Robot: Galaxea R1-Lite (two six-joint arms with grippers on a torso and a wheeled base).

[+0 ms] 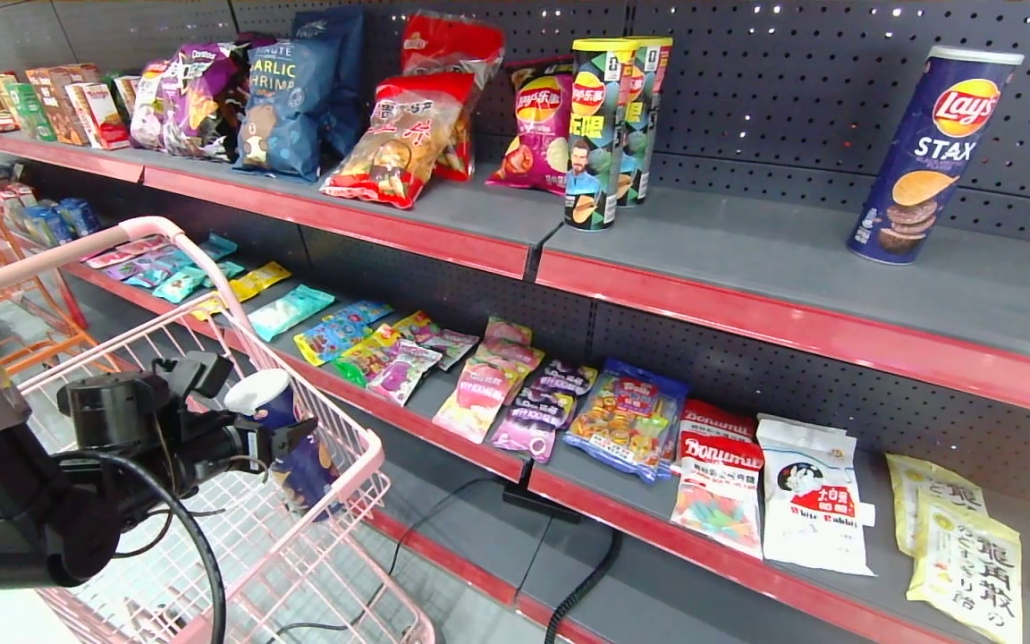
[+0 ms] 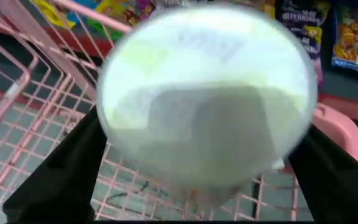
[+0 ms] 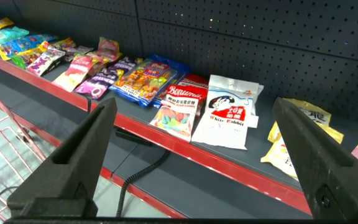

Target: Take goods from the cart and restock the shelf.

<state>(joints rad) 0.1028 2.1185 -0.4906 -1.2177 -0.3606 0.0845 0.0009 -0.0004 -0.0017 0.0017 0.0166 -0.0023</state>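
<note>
Grey, red-edged shelving is running along my front; beside it, just inside the pink cart, my left gripper is open around a blue, white-lidded chip canister. I am judging it best to grip it, then lift straight up clear of the cart's rim, held upright, toward the matching canister on the upper shelf. My right gripper is hanging wide open.

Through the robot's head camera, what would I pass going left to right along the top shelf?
Small cardboard boxes → purple crisp bag → dark blue crisp bag → red-and-clear snack bag → magenta crisp bag → pair of dark tubes with yellow lids → tall blue tube with white lid.
</note>
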